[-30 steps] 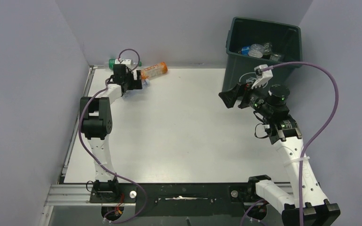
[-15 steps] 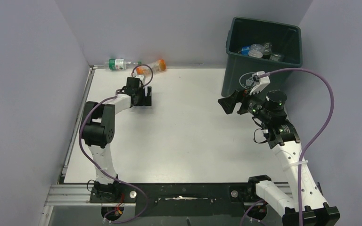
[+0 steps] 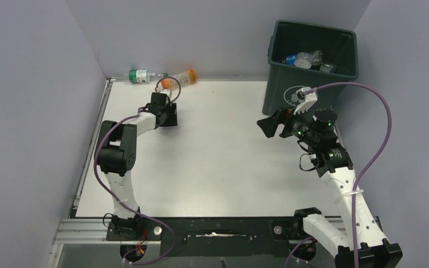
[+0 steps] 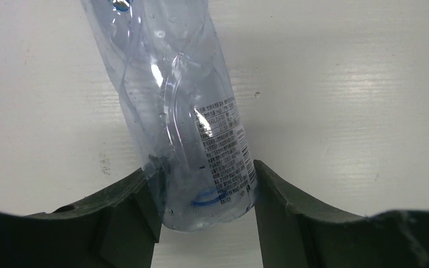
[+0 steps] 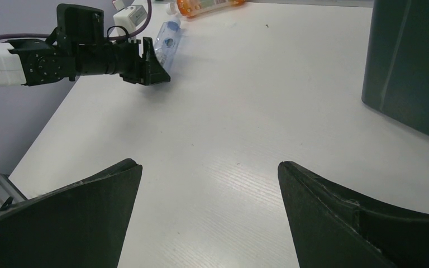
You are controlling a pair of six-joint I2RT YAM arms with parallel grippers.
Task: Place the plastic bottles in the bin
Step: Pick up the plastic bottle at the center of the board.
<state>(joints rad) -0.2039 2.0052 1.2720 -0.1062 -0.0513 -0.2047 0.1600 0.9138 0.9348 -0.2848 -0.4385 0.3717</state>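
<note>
— How far along can the task be judged to be?

— Well advanced, but not finished. Nearest the arm bases, the right gripper [image 5: 209, 167] is seen spread wide, with nothing between its fingers, above the white tabletop [image 3: 223, 156]. Farther out, the left gripper [image 4: 201, 187] is clenched on the base of a clear plastic bottle with a printed label [image 4: 184, 106]. Both fingers are pressed against its sides. The bottle appears to be laid on the tabletop, pointing away from that gripper.

— What is left beyond that?

— Past the left gripper, at the foot of the back wall, an orange plastic bottle [image 3: 180, 80] is laid on its side. Beyond that gripper and a little to its left, a clear plastic bottle with a green label [image 3: 139, 76] is laid the same way. Neither is touched.

— And the bin?

— The dark green square plastic bin [image 3: 279, 84] is stood just beyond the right gripper and well apart from the left one. A heap of bottles [image 3: 303, 58] is seen inside it.

— Counted?

— Three bottles are counted outside the bin: one grasped, two loose. Inside it at least three can be made out, but the exact number cannot be told. One bin and two grippers are counted.
</note>
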